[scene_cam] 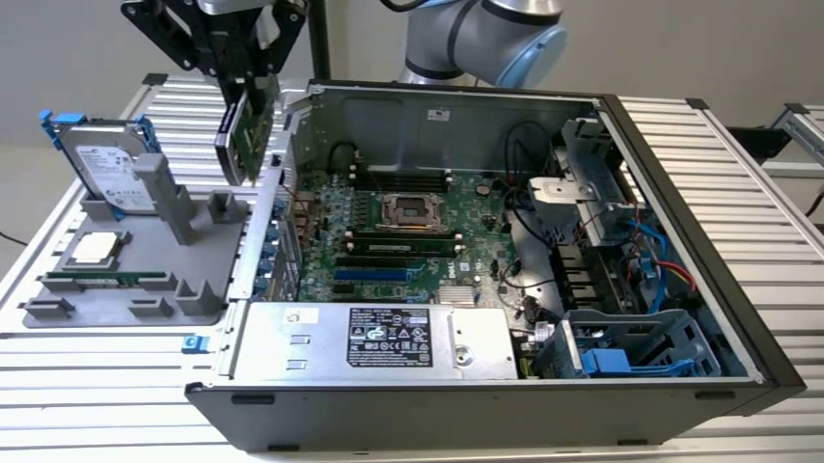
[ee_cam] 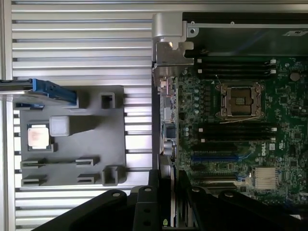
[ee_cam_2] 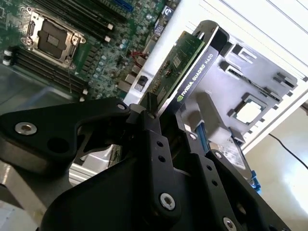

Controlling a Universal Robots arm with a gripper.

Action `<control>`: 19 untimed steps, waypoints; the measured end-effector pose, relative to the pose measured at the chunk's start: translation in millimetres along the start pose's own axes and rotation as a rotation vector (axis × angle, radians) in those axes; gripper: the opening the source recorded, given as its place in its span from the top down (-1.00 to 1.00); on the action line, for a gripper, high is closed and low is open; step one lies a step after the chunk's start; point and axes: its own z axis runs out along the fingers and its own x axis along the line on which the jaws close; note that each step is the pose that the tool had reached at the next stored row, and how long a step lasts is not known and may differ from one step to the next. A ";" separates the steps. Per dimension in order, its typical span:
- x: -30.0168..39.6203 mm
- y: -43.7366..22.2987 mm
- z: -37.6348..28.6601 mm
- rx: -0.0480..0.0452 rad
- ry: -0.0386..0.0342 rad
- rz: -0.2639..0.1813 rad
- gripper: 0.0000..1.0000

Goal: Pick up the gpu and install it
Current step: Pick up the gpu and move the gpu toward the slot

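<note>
The gpu [scene_cam: 247,130], a flat card with a green board on one face and a black shroud on the other, hangs upright in the air. It is over the gap between the grey parts holder and the open computer case's rear wall [scene_cam: 277,207]. My gripper [scene_cam: 249,85] is shut on its upper edge. In the second wrist view my gripper [ee_cam_2: 168,120] clamps the gpu [ee_cam_2: 185,72] between its black fingers [ee_cam_2: 150,115]. The first wrist view looks down the gpu [ee_cam: 169,166] edge-on, beside the motherboard [ee_cam: 231,144] and its blue slot [ee_cam: 214,157].
The grey holder [scene_cam: 129,289] at the exterior view's left carries a hard drive in a blue frame [scene_cam: 106,164], a processor [scene_cam: 96,249] and a memory stick [scene_cam: 110,280]. Inside the case, the power supply [scene_cam: 373,338] lies in front and the drive cages and cables [scene_cam: 605,251] at the right.
</note>
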 end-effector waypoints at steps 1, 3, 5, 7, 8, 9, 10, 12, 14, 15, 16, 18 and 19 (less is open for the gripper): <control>-1.2 0.0 0.0 0.0000 0.0000 0.000 1.00; -4.0 0.1 0.0 0.0000 0.0000 0.000 1.00; -6.8 0.2 0.1 0.0001 0.0000 0.000 1.00; -9.6 0.3 0.2 0.0000 0.0000 0.000 1.00; -11.0 0.3 0.2 0.0000 0.0000 0.000 1.00; -12.4 0.3 0.2 0.0001 0.0001 0.000 1.00; -13.8 0.4 0.2 0.0001 0.0001 0.000 1.00; -16.8 0.4 0.2 0.0001 0.0001 0.000 1.00; -19.7 0.5 0.3 0.0001 0.0001 0.000 1.00; -21.2 0.6 0.3 0.0001 0.0000 0.000 1.00; -22.8 0.6 0.4 0.0000 0.0000 0.000 1.00; -25.6 0.7 0.4 0.0000 0.0000 0.000 1.00; -27.1 0.7 0.4 0.0001 0.0001 0.000 1.00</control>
